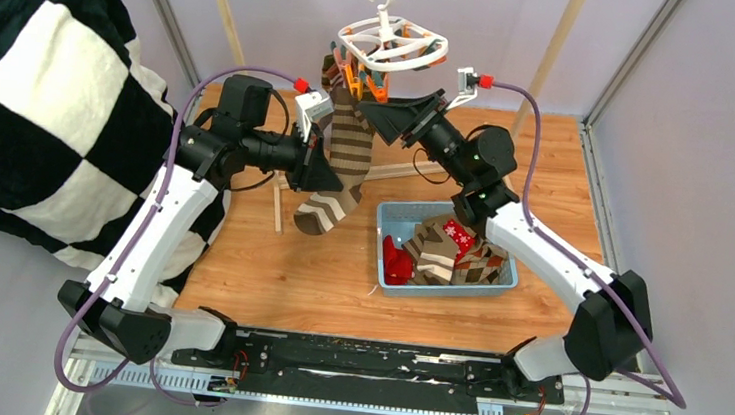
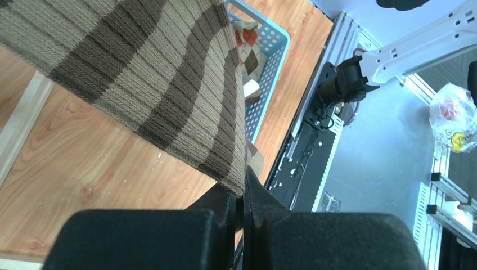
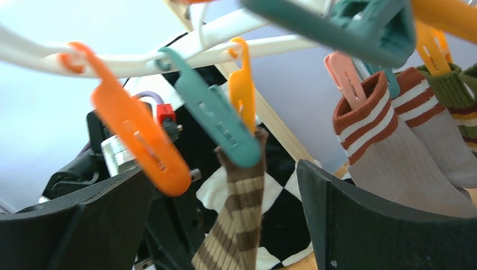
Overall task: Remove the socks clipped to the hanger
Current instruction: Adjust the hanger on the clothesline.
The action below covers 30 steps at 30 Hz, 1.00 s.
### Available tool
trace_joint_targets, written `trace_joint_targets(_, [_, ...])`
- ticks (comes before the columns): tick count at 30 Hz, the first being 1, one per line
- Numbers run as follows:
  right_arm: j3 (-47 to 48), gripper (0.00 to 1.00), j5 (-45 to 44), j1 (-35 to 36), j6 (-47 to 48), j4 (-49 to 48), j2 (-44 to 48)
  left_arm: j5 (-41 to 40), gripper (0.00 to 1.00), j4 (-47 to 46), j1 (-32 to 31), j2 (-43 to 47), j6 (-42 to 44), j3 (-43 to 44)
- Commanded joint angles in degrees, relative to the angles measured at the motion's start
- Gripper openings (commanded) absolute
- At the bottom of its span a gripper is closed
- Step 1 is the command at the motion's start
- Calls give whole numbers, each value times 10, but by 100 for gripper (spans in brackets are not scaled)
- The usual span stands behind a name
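- striped sock (image 1: 348, 151) – brown/taupe, hangs by its cuff from the hanger (image 1: 393, 41), toe down above the tabletop (image 1: 277, 280), not touching it.
- yellow-orange clothespin bites the cuff; orange clothespin (image 3: 140, 143) just beside it holds nothing.
- more socks (image 3: 394, 152) are clipped to the ring on the right of the right wrist view, close to the target clip.
- left end effector (image 2: 242, 205) – jaws together, clamped on the sock's edge partway down its length.
- right end effector (image 3: 224, 174) – jaws wide apart, one on each side of the yellow-orange clothespin, touching nothing.
- likely step: squeeze the clip open while the left arm draws the sock down.
- to do it well: close on the clip's upper tails, not the fabric or the orange neighbour; keep the left pull light and straight down until the clip gives, else the hanger swings on its hook or tilts.
- basket (image 1: 382, 231) with freed socks (image 1: 445, 249) sits on the tabletop to the right – probable drop spot.
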<state>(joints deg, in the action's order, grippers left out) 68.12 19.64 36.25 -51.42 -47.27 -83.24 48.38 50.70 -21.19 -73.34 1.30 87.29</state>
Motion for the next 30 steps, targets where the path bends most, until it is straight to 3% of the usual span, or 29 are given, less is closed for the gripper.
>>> trace_joint_targets(1, [-48, 100, 18, -1, 17, -18, 52, -9, 0, 0, -5, 5, 2, 2])
trace_joint_targets(10, [-189, 97, 18, -20, -52, -53, 105, -16, 0, 0, -5, 20, 18, -13])
trace_joint_targets(17, [-170, 85, 57, -36, -120, -179, 40, -20, 0, 0, -5, 21, 16, -16])
trace_joint_targets(19, [-163, 85, 27, -25, -63, -117, 69, -26, 0, 0, -6, 17, 18, -21])
trace_joint_targets(22, [-145, 90, -86, 22, 121, 65, 150, -41, 0, 0, -9, 8, 23, -28])
trace_joint_targets(25, [-94, 85, -190, 84, 261, 189, 189, -49, 0, -2, -17, 0, 25, -29])
trace_joint_targets(27, [-65, 81, -235, 103, 298, 234, 191, -53, 0, -12, -22, -4, 17, -26])
trace_joint_targets(30, [-21, 78, -232, 106, 297, 295, 170, -70, 0, -16, -37, -9, 11, -4])
